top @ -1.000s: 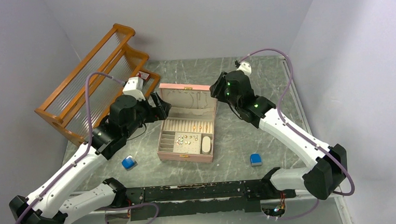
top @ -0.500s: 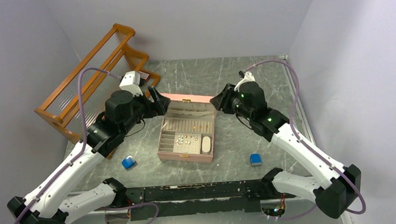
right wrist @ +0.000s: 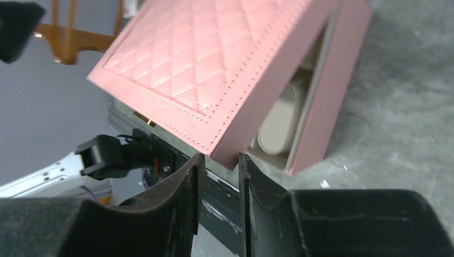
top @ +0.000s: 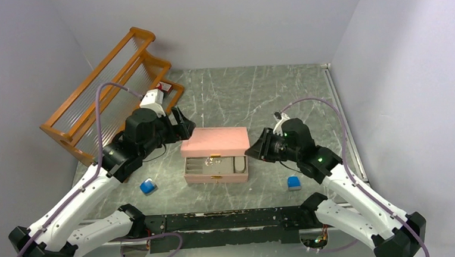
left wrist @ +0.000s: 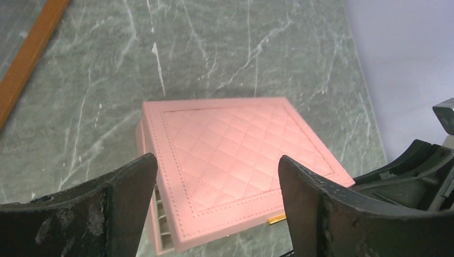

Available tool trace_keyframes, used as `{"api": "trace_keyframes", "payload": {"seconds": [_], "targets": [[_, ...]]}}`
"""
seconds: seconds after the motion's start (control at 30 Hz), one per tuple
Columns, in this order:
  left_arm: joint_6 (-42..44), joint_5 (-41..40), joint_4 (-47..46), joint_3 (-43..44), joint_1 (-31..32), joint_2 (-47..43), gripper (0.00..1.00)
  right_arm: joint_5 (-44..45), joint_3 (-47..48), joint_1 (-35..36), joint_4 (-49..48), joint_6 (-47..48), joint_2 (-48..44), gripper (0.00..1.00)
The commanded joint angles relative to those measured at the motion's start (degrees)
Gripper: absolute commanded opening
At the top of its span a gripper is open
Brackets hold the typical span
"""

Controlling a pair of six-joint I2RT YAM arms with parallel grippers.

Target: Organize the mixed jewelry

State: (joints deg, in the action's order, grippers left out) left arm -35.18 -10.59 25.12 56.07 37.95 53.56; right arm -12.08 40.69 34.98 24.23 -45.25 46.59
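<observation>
1. The mixed jewelry (top: 214, 160), tiny pieces, is lying in the tray of the pink jewelry box (top: 216, 172) at mid-desk (top: 241, 92), under the half-lowered quilted lid (top: 214, 142).
2. The right pincer (right wrist: 219, 160), narrow, is pinching the lid's corner.
3. The left pincer (left wrist: 217, 160), spread wide, is hovering above the lid's left side.

Box (top: 214, 142) between blocks (top: 148, 186) (nearer) — rack (top: 120, 63) behind-left

Pink case (left wrist: 235, 155): quilted, stitched lid with a matt, leather-like skin; small shiny gold metal clasp (left wrist: 276, 219). Table (left wrist: 214, 48): grey stone-look top, white veins, dull sheen. Rack (top: 103, 88) at 10 o'clock: orange varnished wood, clear ribbed panels. Fingers (left wrist: 123, 203) of left gripper (left wrist: 218, 163): black, matt, scuffed, grainy.
</observation>
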Motion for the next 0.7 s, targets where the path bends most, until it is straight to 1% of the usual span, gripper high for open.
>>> {"api": "trace_keyframes", "payload": {"seconds": [0.0,0.13,0.23,0.33,0.43,0.5,0.67], "targets": [[-0.64,1.99,3.38,-1.82,-0.58,-0.67,0.87,1.62,-1.42,-0.54,8.27,-0.53,-0.13,0.32],[-0.48,3.3,5.52,-3.06,-0.6,0.15,0.87,0.93,-0.26,-0.48,8.89,1.18,0.9,0.33],[-0.47,5.27,6.07,-4.53,-0.6,0.69,0.83,0.35,0.07,-0.44,8.75,2.65,1.37,0.35],[-0.16,8.51,6.18,-6.04,-0.57,1.58,0.78,1.24,0.5,-0.45,8.66,3.32,2.43,0.39],[0.62,11.05,7.55,-6.66,-0.59,3.33,0.76,2.36,0.93,-0.19,8.05,3.87,4.55,0.45],[1.59,12.08,8.92,-6.64,-0.59,4.39,0.76,3.37,1.37,0.27,7.72,4.31,6.71,0.47],[4.17,11.5,13.93,-5.99,-0.54,6.91,0.74,5.91,2.41,2.25,7.73,4.51,10.79,0.46]]}}
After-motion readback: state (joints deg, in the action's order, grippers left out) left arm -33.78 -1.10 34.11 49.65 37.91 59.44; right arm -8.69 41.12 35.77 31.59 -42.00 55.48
